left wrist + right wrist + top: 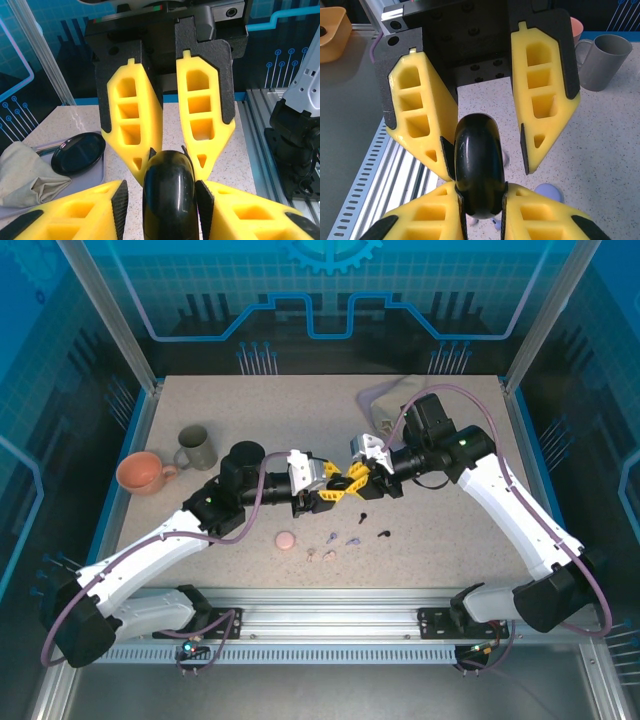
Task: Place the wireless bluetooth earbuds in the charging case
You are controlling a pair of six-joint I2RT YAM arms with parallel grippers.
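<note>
Clamping black charging case (477,155), right tool (481,194).

I'm running this from afar, and the place is plainly a robotics lab cell: the speckled surface (290,410) sits inside a frame of aluminium posts (105,310), walled by blue panels (200,285) printed with circuit lines and a gear (330,252). A slotted metal rail (330,625) along the near edge carries the bolted bases of the left arm (150,550) and the right arm (510,500).

the black case (168,200) is cut off along the bottom edge.
</note>
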